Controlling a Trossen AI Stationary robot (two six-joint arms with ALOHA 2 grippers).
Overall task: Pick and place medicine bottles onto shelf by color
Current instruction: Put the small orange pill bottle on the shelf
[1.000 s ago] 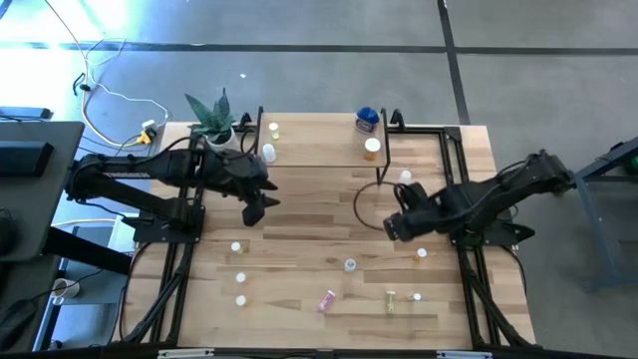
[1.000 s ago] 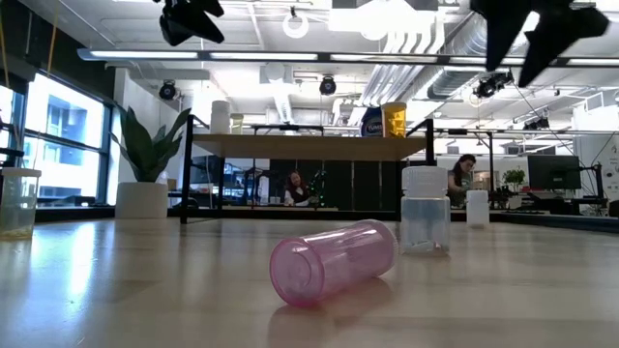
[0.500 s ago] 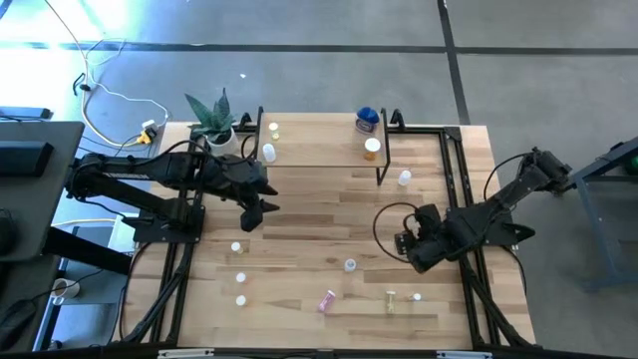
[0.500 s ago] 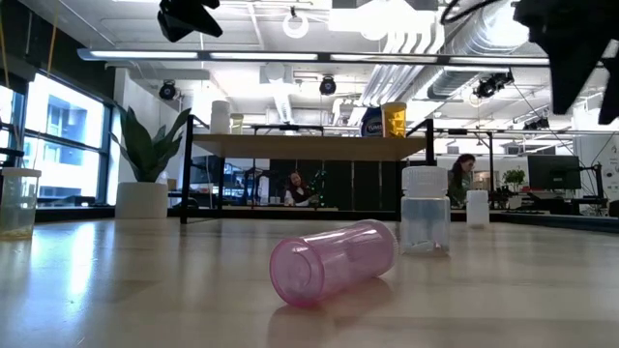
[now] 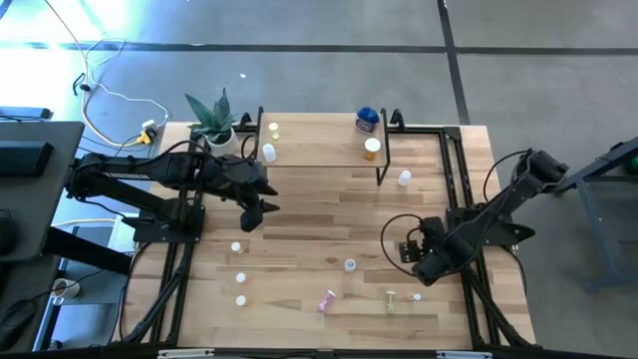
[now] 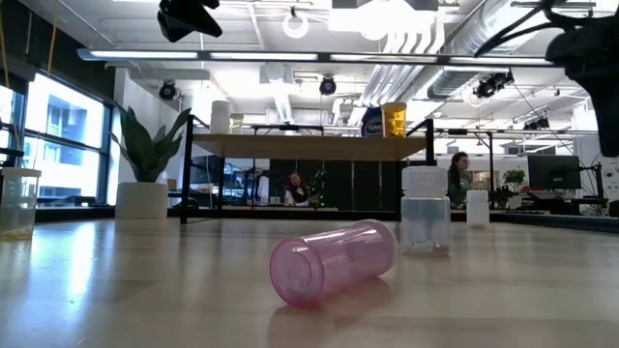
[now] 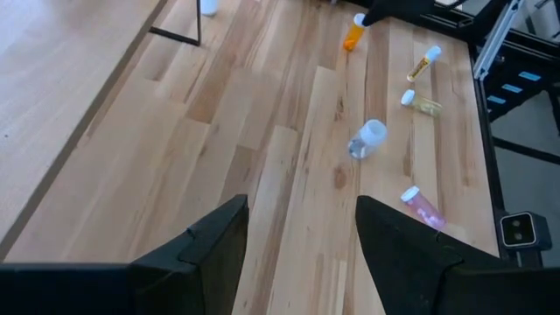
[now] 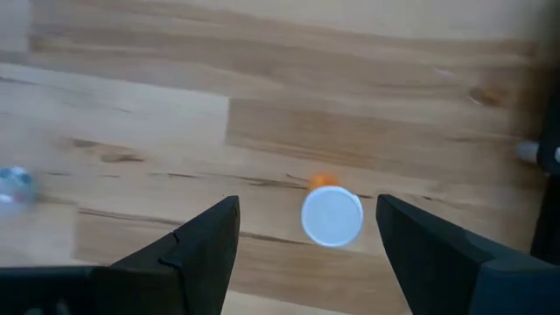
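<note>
— Any writing legible on the medicine bottles?
— None can be read; the blue bottle [image 5: 366, 119] and an orange one [image 5: 372, 148] stand on the shelf [image 5: 319, 150].
— And the right gripper [image 8: 304, 229]?
— Spread wide, empty, directly over a white-capped orange bottle [image 8: 332, 214] on the table [image 5: 309, 224].
— The left gripper [image 7: 301, 229]?
— Half open, holding nothing, above the table's left half.

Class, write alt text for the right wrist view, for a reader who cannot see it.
A small orange bottle with a white cap stands upright on the wooden table, seen from directly above. It sits between the right gripper's two open dark fingers, which hang above it. A blurred clear bottle lies at the picture's edge.
</note>
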